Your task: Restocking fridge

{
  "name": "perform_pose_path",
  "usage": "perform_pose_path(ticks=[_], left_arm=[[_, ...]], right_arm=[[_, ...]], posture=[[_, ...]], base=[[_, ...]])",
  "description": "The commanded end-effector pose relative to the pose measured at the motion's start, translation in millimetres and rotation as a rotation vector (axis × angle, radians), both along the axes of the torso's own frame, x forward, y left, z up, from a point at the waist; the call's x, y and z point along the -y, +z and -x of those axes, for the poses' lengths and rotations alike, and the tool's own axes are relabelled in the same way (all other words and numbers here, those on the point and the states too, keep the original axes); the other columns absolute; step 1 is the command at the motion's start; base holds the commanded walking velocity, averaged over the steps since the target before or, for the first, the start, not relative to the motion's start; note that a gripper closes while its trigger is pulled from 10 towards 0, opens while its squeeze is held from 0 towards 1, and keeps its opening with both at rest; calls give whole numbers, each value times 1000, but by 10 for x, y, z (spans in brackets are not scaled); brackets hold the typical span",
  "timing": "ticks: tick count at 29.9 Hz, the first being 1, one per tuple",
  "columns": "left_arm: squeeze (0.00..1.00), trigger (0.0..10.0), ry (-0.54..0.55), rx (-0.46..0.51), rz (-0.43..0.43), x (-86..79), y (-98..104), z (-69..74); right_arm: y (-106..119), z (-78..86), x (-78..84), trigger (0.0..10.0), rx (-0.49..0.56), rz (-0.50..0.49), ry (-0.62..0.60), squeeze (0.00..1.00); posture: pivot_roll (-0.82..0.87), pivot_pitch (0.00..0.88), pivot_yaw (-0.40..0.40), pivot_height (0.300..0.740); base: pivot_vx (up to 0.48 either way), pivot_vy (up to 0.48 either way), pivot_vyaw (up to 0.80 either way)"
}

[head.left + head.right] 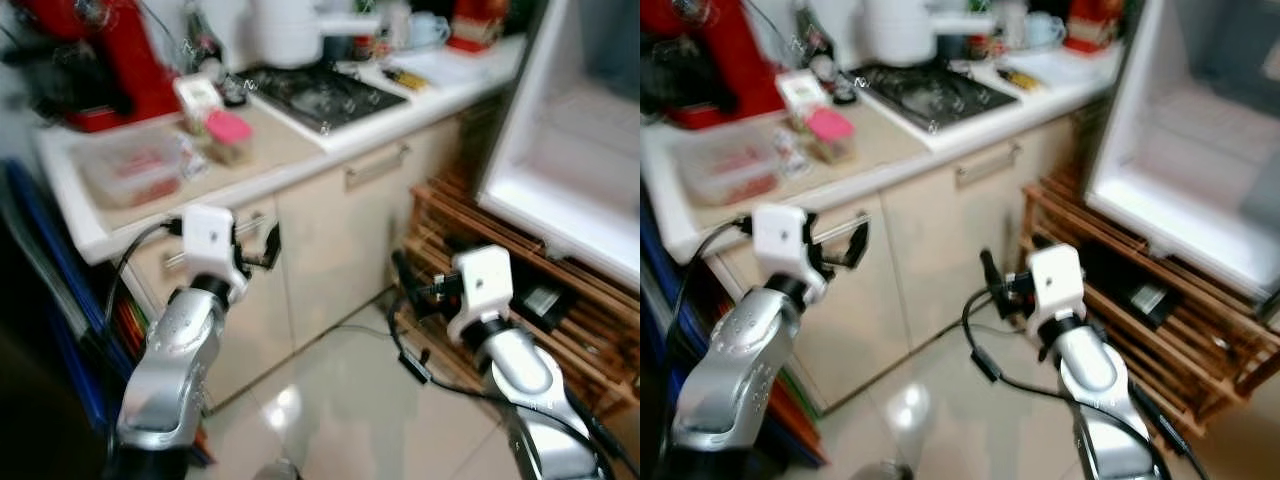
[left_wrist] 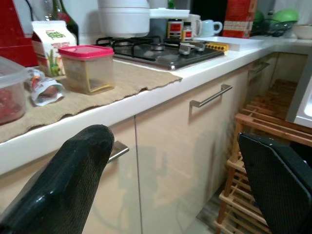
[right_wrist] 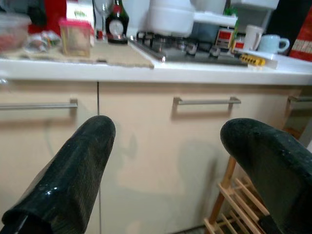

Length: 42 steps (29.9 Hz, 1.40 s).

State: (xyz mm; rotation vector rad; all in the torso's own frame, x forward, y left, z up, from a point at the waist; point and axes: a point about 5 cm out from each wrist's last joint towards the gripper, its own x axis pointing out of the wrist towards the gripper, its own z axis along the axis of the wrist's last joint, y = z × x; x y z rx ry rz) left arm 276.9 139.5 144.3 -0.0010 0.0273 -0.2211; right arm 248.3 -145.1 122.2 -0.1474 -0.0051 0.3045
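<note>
The open fridge (image 1: pixel 575 140) stands at the right with a white, bare interior. On the counter (image 1: pixel 300 150) sit a pink-lidded tub (image 1: pixel 228 135), a small carton (image 1: pixel 197 98), a clear box of red food (image 1: pixel 133 168) and a crumpled packet (image 2: pixel 43 87). My left gripper (image 1: pixel 264 245) is open and empty, held in front of the cabinet drawers below the counter edge. My right gripper (image 1: pixel 408 285) is open and empty too, low between the cabinet doors and the wooden rack. Both wrist views look at the cabinet fronts between black fingers (image 3: pixel 87 161).
A wooden slatted rack (image 1: pixel 560 320) sits under the fridge, with a dark box on it. A gas hob (image 1: pixel 325 95), a white pot (image 1: pixel 290 30) and a red appliance (image 1: pixel 90 55) occupy the counter. Cables (image 1: pixel 412 362) trail above the glossy tile floor.
</note>
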Motion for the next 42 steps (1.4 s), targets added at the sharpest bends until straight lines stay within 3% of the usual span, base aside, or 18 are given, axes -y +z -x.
perform_pose_path(ticks=[1, 5, 9, 11, 14, 26, 33, 42], left_arm=[[0, 10000, 9, 21, -18, -4, 52, -26], [0, 10000, 24, 36, -47, -16, 61, -26], [0, 10000, 31, 23, 6, -27, 64, -28], [0, 10000, 28, 41, -39, -35, 90, -39], [0, 10000, -1, 67, -33, -24, 122, -48], [0, 10000, -4, 115, -54, -70, 221, -86], [0, 10000, -23, 138, -85, -75, 272, -74], [0, 10000, -26, 170, -98, -93, 369, -87]], right_arm=[[32, -37, -1, 10000, 14, 3, 5, 0], [33, -51, -9, 10000, 17, 6, 12, 0], [27, -56, -2, 10000, 16, 6, 8, 0], [13, -59, 3, 10000, 8, 3, -4, 0], [-3, -70, 19, 10000, 2, -5, -34, 0], [21, -111, 19, 10000, 14, -47, -82, 0], [186, -170, -69, 10000, 87, -46, -48, 0], [342, -222, -107, 10000, 135, -70, -36, 0]], posture=[[20, 0, 44, 740], [20, 0, 42, 740], [22, 0, 42, 740], [22, 0, 43, 740], [20, 0, 44, 740], [31, 0, 52, 740], [37, 0, 52, 740], [43, 0, 47, 740]], base=[[0, -480, 800], [0, -480, 800], [0, 0, 800], [0, 0, 800], [0, 0, 533], [438, 0, 0], [439, 0, 0], [441, 0, 667]])
